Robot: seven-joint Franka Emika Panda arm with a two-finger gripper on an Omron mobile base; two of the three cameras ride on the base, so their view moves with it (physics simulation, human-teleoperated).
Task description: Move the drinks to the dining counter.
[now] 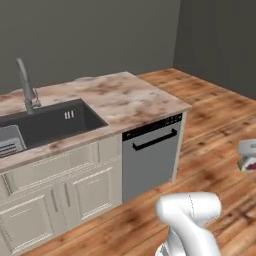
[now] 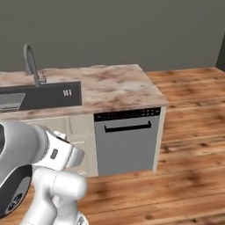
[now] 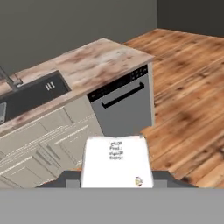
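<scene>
Box, whitish with small dark print on its face, sits close up at the bottom of the hand view, flanked on both sides by the dark fingers of the gripper, which looks closed against its sides. Beyond and above it stands the dining counter, a beige-brown marbled top that is well apart from the box. A dark sink is sunk into the left part of the counter, with a grey curved faucet rising at its far edge. The right part of the counter is bare marble, running to a squared corner on the right end. Under that bare stretch sits a grey dishwasher with a dark control strip and a dark bar handle, its front flush with the counter's near edge. Pale cabinet doors fill the space to its left, below the sink. Wooden floor lies open in front of the counter and past its right end, back to the grey walls. The white arm rises at the near edge.
</scene>
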